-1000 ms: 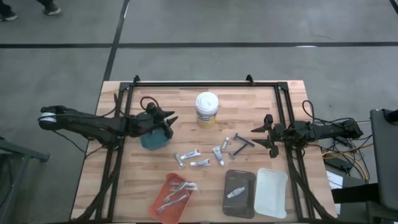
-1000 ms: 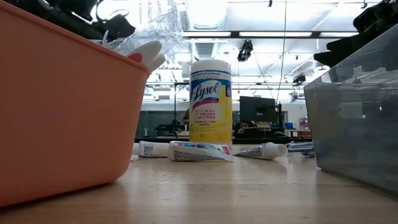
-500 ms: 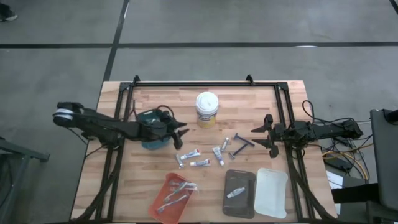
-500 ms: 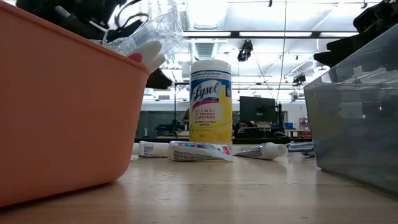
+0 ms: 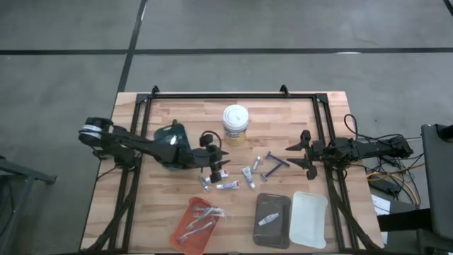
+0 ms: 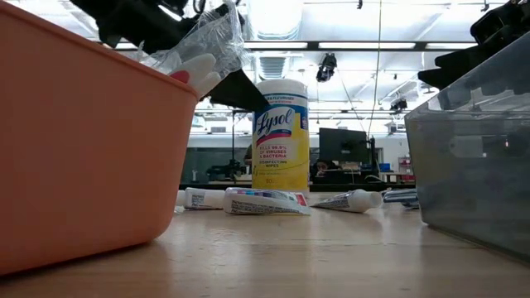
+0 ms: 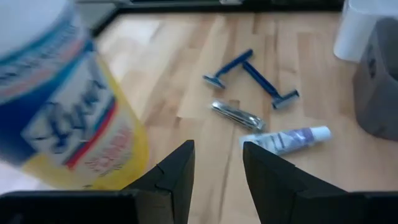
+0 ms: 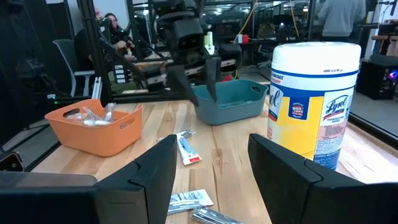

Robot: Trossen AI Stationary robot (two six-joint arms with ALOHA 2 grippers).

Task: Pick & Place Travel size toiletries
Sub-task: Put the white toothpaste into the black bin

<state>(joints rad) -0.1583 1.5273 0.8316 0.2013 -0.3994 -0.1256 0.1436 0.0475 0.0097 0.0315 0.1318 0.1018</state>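
Note:
Several small silvery-white tubes (image 5: pixel 228 185) lie flat on the wooden table's middle, with two blue razors (image 5: pixel 276 164) to their right. In the left wrist view the razors (image 7: pixel 249 71), a silvery item (image 7: pixel 236 115) and one tube (image 7: pixel 286 138) lie ahead of the fingers. My left gripper (image 5: pixel 221 157) hangs open just left of the tubes, above the table, beside the white-lidded tub (image 5: pixel 235 125); nothing is between its fingers (image 7: pixel 177 174). At the table's right side my right gripper (image 5: pixel 294 156) waits open and empty.
A teal tray (image 5: pixel 170 145) sits under the left arm. An orange tray (image 5: pixel 198 223) holding wrapped items, a dark grey tray (image 5: pixel 272 219) with one item and a white tray (image 5: pixel 308 218) line the near edge. A black frame (image 5: pixel 233 95) borders the table.
My left gripper has travelled from above the teal tray toward the table's right and slightly toward the near edge, to just beside the tubes. It has rolled a little on the way. Its fingers stay open. Nothing on the table has moved.

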